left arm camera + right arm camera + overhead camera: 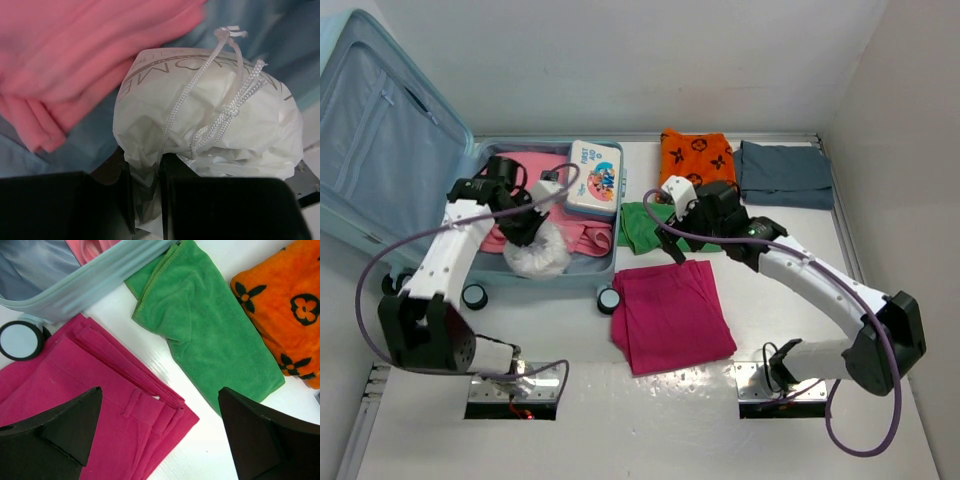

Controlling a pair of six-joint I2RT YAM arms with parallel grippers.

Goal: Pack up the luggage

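Note:
The luggage (545, 283) lies open at the left, its lid (380, 150) thrown back and its rim (90, 285) seen in the right wrist view. Inside are a pink garment (525, 165) (65, 55), a first-aid box (595, 177) and a white drawstring bag (538, 258) (210, 115) by the front wall. My left gripper (527, 228) (146, 165) is shut on a fold of that bag. My right gripper (672, 232) (160, 390) hangs open and holds nothing, above the corner of folded magenta trousers (672, 315) (90, 390) and a green cloth (642, 225) (210, 330).
An orange patterned cloth (695, 155) (285, 305) and a folded grey-blue garment (784, 172) lie at the back right. A luggage wheel (609, 300) (20, 340) sits beside the trousers. White walls close the table at the back and right.

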